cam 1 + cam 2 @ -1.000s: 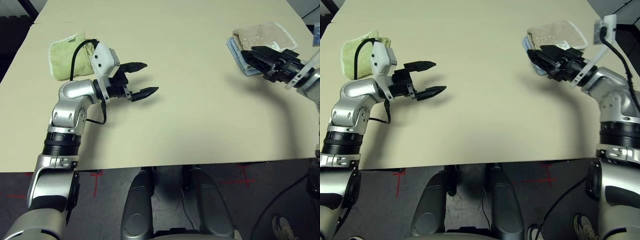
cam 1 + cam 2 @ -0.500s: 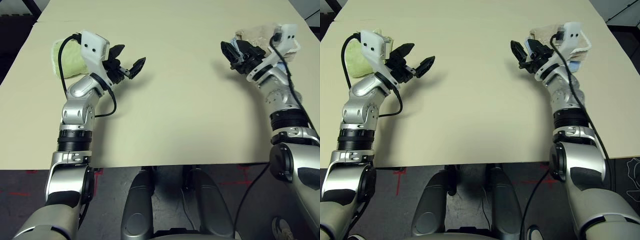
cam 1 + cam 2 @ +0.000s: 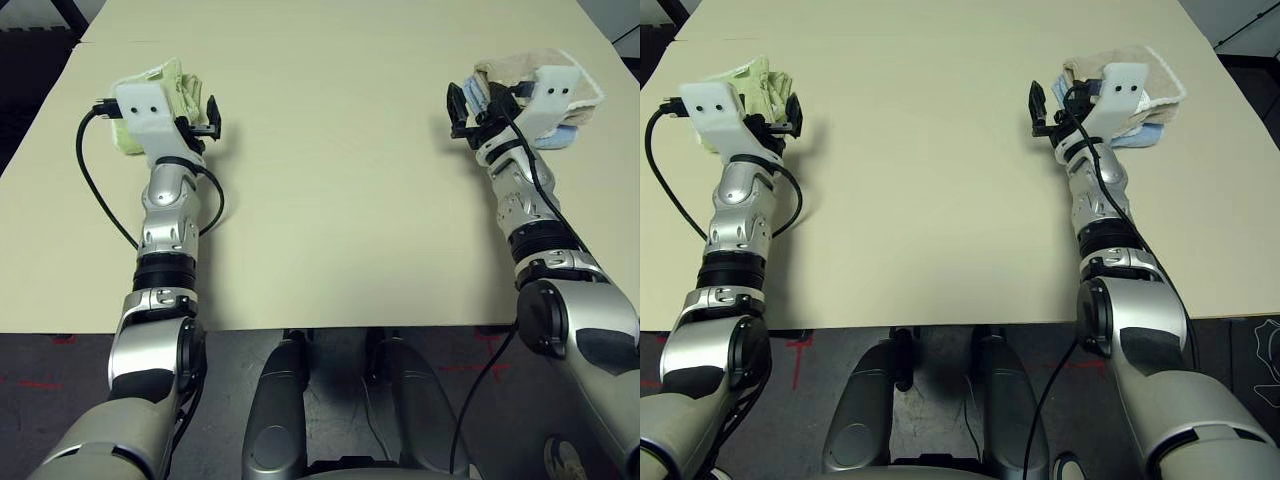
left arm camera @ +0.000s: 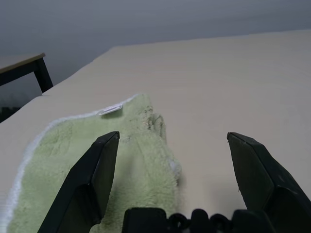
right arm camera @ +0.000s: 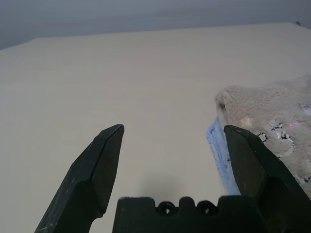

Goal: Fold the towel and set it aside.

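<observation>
The towel (image 3: 509, 68) is beige with white edging. It lies folded at the table's far right, on top of a light blue towel (image 5: 217, 147). My right gripper (image 3: 462, 108) hovers open just left of this stack, pointing away from me, with nothing between its fingers. In the right wrist view the towel (image 5: 272, 116) lies beside one finger (image 5: 252, 165). Far over on the left, my left gripper (image 3: 211, 118) is open and empty at the near right edge of a light green towel (image 3: 172, 78).
The light green towel (image 4: 126, 165) lies folded at the table's far left corner. The cream table (image 3: 330, 200) stretches bare between the two arms. A dark table leg (image 4: 41, 73) and dark floor lie beyond the left edge.
Both forearms swung round to point away from me. The right gripper came off the towel stack to its left side. The left gripper moved back toward the green towel. Both stayed open.
</observation>
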Controlling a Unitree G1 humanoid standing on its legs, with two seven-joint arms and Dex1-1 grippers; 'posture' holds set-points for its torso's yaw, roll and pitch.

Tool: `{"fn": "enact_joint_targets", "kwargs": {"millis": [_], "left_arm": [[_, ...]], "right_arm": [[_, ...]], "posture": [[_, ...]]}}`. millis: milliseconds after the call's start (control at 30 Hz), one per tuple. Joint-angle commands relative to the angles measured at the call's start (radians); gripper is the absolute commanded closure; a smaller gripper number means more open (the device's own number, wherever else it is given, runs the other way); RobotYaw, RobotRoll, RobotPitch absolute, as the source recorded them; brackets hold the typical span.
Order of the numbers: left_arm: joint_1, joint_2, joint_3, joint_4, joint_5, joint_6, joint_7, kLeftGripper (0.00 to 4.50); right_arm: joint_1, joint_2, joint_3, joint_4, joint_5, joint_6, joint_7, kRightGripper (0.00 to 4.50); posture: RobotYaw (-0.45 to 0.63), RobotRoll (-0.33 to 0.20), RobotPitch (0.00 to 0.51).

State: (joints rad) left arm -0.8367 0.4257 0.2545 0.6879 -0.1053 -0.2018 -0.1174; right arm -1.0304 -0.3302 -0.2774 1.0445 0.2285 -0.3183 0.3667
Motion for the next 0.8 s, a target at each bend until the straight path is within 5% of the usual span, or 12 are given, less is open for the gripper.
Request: {"fn": "enact_joint_targets", "kwargs": {"millis": [33, 800], "left_arm": [[0.033, 0.016, 0.003, 0.032, -0.009, -0.027, -0.042, 0.0], [-0.024, 0.044, 0.008, 0.167, -0.004, -0.07, -0.072, 0.0]], "right_arm": [[0.024, -0.006, -0.01, 0.013, -0.011, -0.038, -0.039, 0.02], [0.008, 0.016, -0.014, 0.06, -0.032, -0.017, -0.129, 0.02]], "posture": [[0.02, 0.0, 0.244], [0.01, 0.0, 0.245]]}}
